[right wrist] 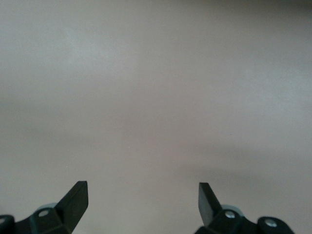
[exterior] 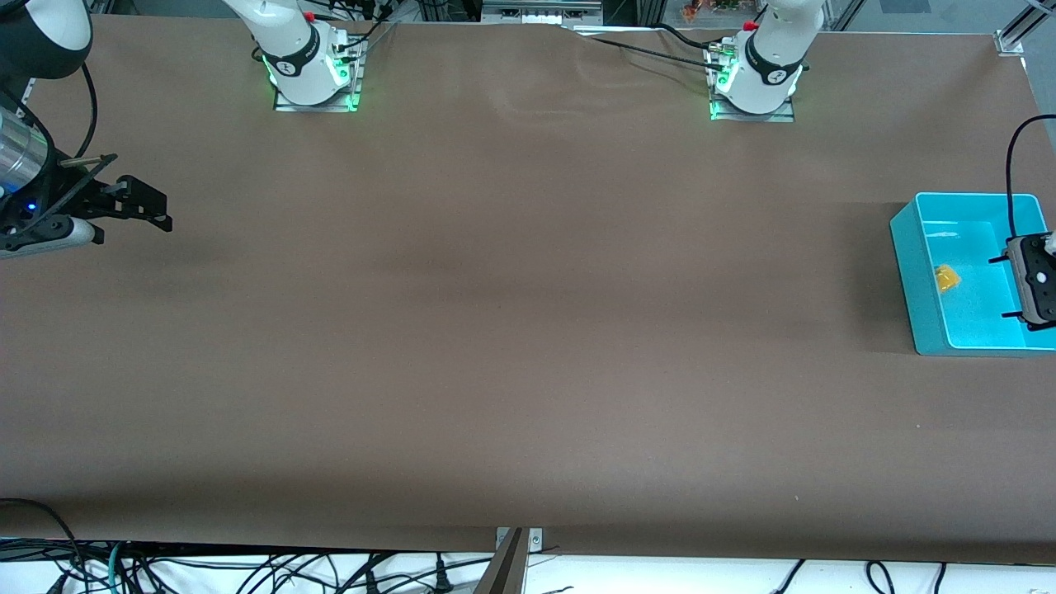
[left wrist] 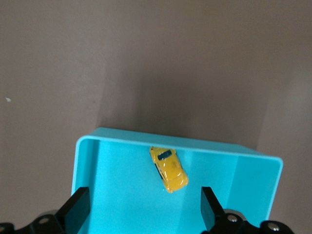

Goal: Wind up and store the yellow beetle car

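the yellow beetle car (left wrist: 169,168) lies in the turquoise bin (exterior: 906,256), toward the wall at 9 o'clock in the front view. my left gripper (left wrist: 144,208) hangs over the bin, fingers apart and empty. my right gripper (right wrist: 143,201) waits with its fingers spread over bare table (exterior: 495,330) at the right arm's end.

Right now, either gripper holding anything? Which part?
Nothing held. The left gripper is open over the turquoise bin, where the yellow beetle car lies free. The right gripper is open over bare table, waiting.

yellow beetle car (left wrist: 168,168) (upright) in bin (left wrist: 251,187)
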`<state>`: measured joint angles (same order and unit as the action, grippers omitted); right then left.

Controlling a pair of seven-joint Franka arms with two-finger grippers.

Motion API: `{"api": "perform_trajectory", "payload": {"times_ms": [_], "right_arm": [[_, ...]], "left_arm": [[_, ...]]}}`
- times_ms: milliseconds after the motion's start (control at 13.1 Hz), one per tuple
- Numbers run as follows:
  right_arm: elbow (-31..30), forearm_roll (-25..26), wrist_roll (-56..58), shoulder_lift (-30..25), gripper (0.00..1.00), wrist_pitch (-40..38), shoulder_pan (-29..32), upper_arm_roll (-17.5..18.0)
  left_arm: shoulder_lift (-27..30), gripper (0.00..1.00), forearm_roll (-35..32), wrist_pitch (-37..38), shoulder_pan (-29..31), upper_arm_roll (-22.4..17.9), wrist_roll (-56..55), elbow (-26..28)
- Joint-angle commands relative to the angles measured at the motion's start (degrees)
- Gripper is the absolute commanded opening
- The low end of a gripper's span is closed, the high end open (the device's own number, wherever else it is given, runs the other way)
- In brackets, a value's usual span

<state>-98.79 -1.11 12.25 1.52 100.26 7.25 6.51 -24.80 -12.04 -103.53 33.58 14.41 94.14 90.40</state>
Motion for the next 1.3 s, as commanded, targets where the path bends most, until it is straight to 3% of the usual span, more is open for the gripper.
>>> {"api": "perform_trajectory", "payload": {"times_ms": [0, 305, 381, 610, 686, 838, 914, 990, 1143, 1219], "right_arm": [[-0.1, 0.8, -0.7, -0.6, 1.00, -0.6, 0.0, 0.2], [-0.1, 1.2, -0.7, -0.6, 1.00, -0.6, 0.0, 0.1], [-0.1, 1.2, -0.7, -0.6, 1.00, -0.6, 0.0, 0.1], [-0.1, 1.2, -0.7, -0.6, 1.00, -0.5, -0.1, 0.2], [-0.1, 1.2, -0.7, -0.6, 1.00, -0.5, -0.1, 0.2], [-0.1, 1.2, -0.7, -0.6, 1.00, -0.5, -0.1, 0.2], [-0.1, 1.2, -0.7, -0.6, 1.00, -0.5, -0.1, 0.2], [-0.1, 1.2, -0.7, -0.6, 1.00, -0.5, -0.1, 0.2], [-0.1, 1.2, -0.7, -0.6, 1.00, -0.5, -0.1, 0.2], [-0.1, 1.2, -0.8, -0.6, 1.00, -0.5, -0.1, 0.2]], "left_arm": [[0.1, 1.00, 4.2, 12.0, -3.4, 3.1, -12.2, -6.0], [3.0, 1.00, 7.0, 22.4, -3.5, 13.4, -38.4, -10.5], [7.6, 1.00, 6.9, 22.4, -7.1, 13.9, -44.4, -8.5], [10.5, 1.00, 7.6, 20.6, -15.3, 11.5, -60.8, -8.0], [10.8, 1.00, 8.5, 20.3, -17.2, 8.9, -63.4, -8.0], [13.4, 1.00, 10.3, 16.7, -27.5, -2.6, -70.7, -6.2], [15.4, 1.00, 13.5, 14.0, -30.1, -6.4, -75.8, -3.5], [17.7, 1.00, 15.3, 9.8, -30.9, -8.5, -80.9, 0.2], [24.5, 1.00, 15.3, -0.8, -31.8, -9.0, -88.0, 11.0], [26.4, 1.00, 15.2, -1.7, -33.3, -10.0, -91.3, 13.4]]}}
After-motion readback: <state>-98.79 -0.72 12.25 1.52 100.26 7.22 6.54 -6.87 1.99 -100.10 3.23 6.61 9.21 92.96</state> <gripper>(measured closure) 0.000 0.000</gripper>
